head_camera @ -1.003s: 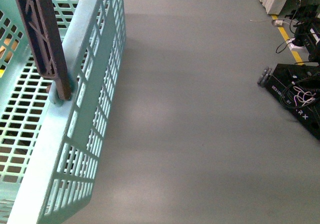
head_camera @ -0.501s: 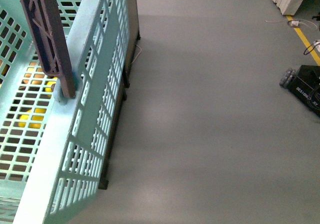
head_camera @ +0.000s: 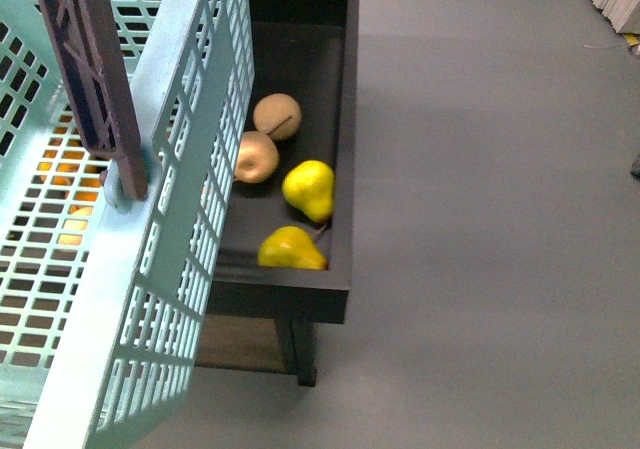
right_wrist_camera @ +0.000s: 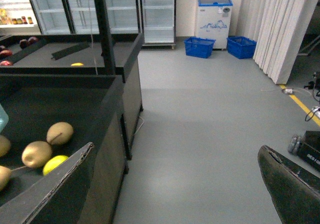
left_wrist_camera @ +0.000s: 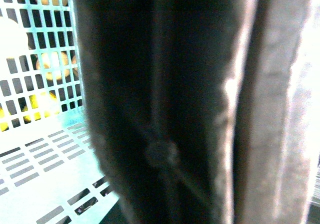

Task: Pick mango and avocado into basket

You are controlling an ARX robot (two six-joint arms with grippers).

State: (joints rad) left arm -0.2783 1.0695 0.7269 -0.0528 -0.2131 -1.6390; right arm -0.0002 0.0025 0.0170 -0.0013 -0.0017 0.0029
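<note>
**View swung onto a fruit bin; mango and avocado not yet found**

The front view changed fast. A second earlier it showed mostly bare grey floor beside the teal basket (head_camera: 150, 269). Half a second earlier a dark stand edge had crept in. Now a black display bin (head_camera: 346, 119) sat just beside the basket wall. The basket and its brown handle (head_camera: 90, 79) kept the same place in frame, so the robot was probably turning or rolling with the basket carried along.

The bin held two yellow pears (head_camera: 310, 187) and two tan round fruits (head_camera: 277, 115). Orange and yellow patches (head_camera: 70, 174) showed through the basket's floor slots. They differed from those seen half a second earlier, so they likely lay below the basket, not in it.

Neither the mango nor the avocado was identifiable in any view. In the right wrist view a small yellow item (right_wrist_camera: 77, 64) lay on a farther bin near some dark red fruits (right_wrist_camera: 25, 42), but it was too small to name.

The right gripper (right_wrist_camera: 176, 149) had its fingers spread wide with nothing between them, next to the bin. The left gripper was unreadable. Its wrist view was filled by a dark blurred bar (left_wrist_camera: 165, 109), probably the handle, with basket grid behind. I cannot tell whether it was clamped.

Judgement: the task was at the search and approach stage, with nothing picked. Produce was now in sight, so locating the two targets came next.
</note>
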